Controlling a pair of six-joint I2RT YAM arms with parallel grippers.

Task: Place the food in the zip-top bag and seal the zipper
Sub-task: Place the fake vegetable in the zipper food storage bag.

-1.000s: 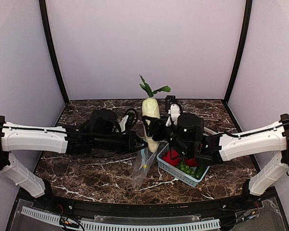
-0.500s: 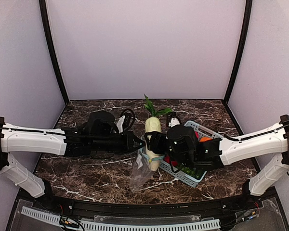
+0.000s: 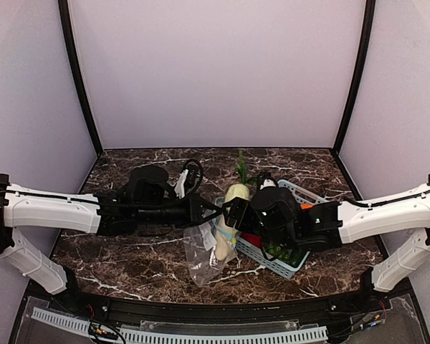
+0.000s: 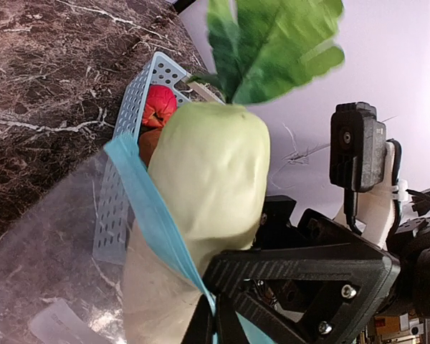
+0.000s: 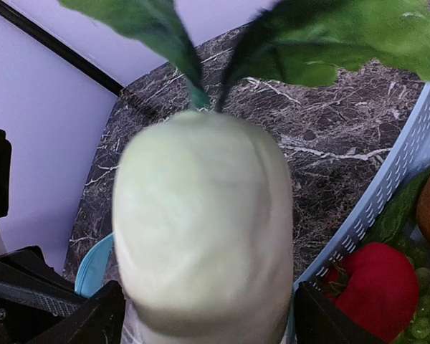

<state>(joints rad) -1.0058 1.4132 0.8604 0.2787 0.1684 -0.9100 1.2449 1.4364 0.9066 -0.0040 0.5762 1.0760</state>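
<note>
Two arms meet over the middle of the marble table point(image 3: 129, 251) in the top view. The left gripper point(image 3: 204, 209) reaches in from the left and the right gripper point(image 3: 233, 212) from the right, with the white radish point(image 3: 235, 195) between them. The radish leans, with its green leaves point(image 3: 241, 166) towards the far side and its lower end inside the mouth of the zip-top bag point(image 3: 199, 252). The bag hangs crumpled down to the table, just left of the light blue basket point(image 3: 271, 264). In the basket we see a red piece point(image 3: 252, 240), green pieces point(image 3: 276, 252) and an orange piece point(image 3: 306, 206).

From the left wrist, the left gripper point(image 4: 213, 324) is pressed together on the zipper point(image 4: 147, 208), holding that edge of the bag point(image 4: 50, 272) up. The blue strip runs across the front of the radish point(image 4: 208, 165), and the basket point(image 4: 129, 115) with a red piece point(image 4: 160, 106) stands just behind.

From the right wrist, the radish point(image 5: 204, 222) fills the frame, its leaves point(image 5: 308, 43) pointing away. The right gripper point(image 5: 204, 319) has its fingers point(image 5: 93, 319) spread wide, one on each side of the radish, but we cannot tell whether they press on it or merely flank it. A curve of the zipper point(image 5: 93, 276) shows at the left, and the basket point(image 5: 387, 186) sits close on the right.
</note>
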